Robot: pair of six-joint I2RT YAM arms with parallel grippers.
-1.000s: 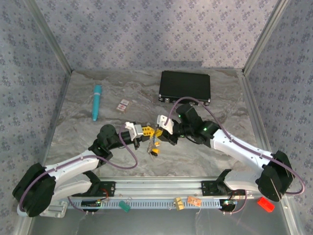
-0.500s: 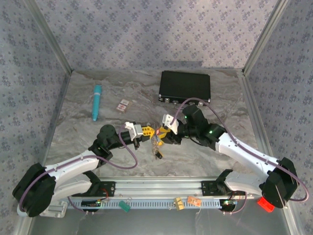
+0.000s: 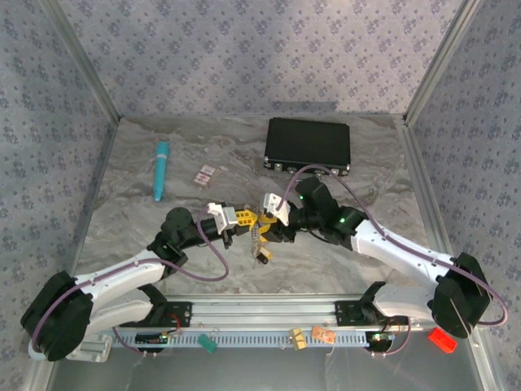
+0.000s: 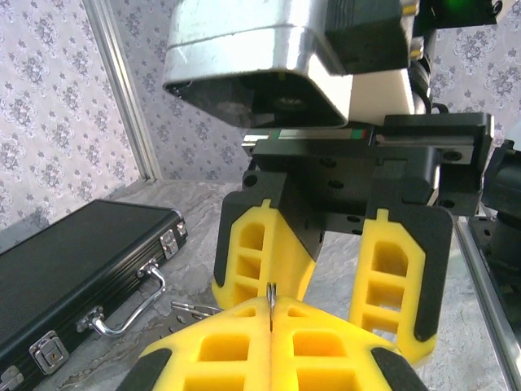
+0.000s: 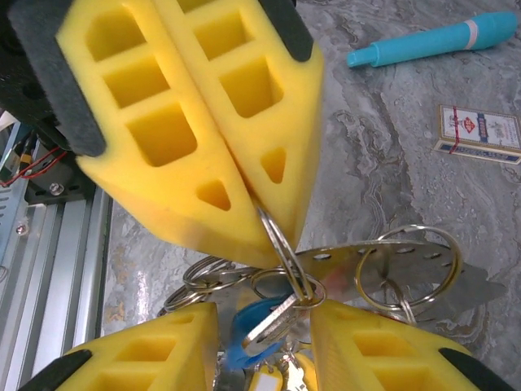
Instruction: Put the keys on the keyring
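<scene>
Right wrist view: right gripper (image 5: 264, 319) sits wide apart at the bottom, keys (image 5: 248, 332) dangling in the gap, blue one up front. Just above, the keyring (image 5: 279, 244) is pinched tight in the left gripper (image 5: 260, 218). Risk imo: close off-centre and the bunch swings, twisting the thin ring out of that pinch.

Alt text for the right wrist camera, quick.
The left gripper, fingers shut, pinches the wire keyring from above; a blue-headed key sits below it, between the right gripper's open fingers. Behind, a turquoise pen and a small card lie on the table.
</scene>
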